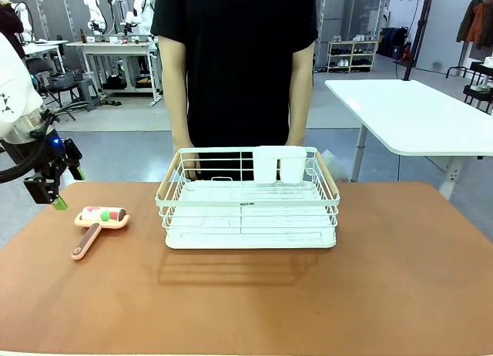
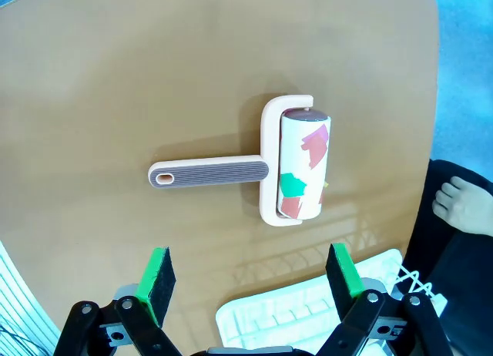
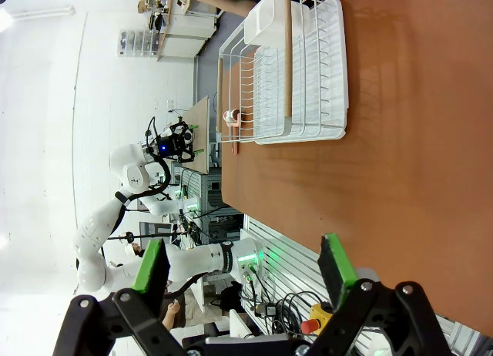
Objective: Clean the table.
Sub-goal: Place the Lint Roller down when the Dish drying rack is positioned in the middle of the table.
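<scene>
Green-padded left gripper [image 2: 248,275] gapes wide at bottom frame, lint roller [image 2: 289,166] above it on the table [image 2: 115,78]; right gripper [image 3: 245,270] open too, white rack [image 1: 248,198] mid-frame.

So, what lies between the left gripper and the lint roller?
Nothing: in the left wrist view, bare table separates the open left gripper from the lint roller.

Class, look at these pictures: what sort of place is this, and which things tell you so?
Most likely a robotics lab. A white robot arm reaches over the table, more arms stand on benches behind, and a dish rack and lint roller look like test props.
</scene>
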### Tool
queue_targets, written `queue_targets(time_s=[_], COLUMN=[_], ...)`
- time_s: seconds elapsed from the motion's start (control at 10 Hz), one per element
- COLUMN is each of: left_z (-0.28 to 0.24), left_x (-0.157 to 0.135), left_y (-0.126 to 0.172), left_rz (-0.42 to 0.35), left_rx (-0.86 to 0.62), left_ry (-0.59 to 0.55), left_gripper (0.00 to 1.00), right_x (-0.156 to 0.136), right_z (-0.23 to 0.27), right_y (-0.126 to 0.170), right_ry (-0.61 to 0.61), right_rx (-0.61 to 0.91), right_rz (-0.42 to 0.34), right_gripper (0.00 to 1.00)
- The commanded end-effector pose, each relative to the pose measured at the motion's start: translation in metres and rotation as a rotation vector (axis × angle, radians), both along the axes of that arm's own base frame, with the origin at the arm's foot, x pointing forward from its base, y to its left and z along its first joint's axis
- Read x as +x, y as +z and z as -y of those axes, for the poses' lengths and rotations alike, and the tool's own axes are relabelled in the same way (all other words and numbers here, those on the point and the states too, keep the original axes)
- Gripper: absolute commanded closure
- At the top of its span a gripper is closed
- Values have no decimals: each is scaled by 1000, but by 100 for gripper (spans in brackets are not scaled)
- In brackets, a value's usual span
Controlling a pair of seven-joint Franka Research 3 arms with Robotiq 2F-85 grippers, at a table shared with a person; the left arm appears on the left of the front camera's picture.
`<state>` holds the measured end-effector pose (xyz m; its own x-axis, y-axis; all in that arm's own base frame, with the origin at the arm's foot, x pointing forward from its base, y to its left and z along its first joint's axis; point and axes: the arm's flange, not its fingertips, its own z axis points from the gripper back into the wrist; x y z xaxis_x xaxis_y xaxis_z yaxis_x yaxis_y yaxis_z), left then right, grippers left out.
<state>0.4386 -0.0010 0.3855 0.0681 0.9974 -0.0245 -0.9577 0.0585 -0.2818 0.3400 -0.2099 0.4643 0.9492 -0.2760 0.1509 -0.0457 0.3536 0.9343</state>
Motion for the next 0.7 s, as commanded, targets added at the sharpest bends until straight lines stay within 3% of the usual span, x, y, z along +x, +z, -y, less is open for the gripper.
queue_targets(time_s=[0.0, 0.6], left_z=[0, 0], left_x=[0, 0], left_y=[0, 0], left_rz=[0, 0], left_rx=[2, 2], left_ry=[-6, -6], left_gripper=[0, 0], right_x=[-3, -3], right_z=[-1, -1], right_y=[1, 1], right_ry=[3, 3], right_rx=[6, 6], right_rz=[23, 23], right_gripper=[0, 0])
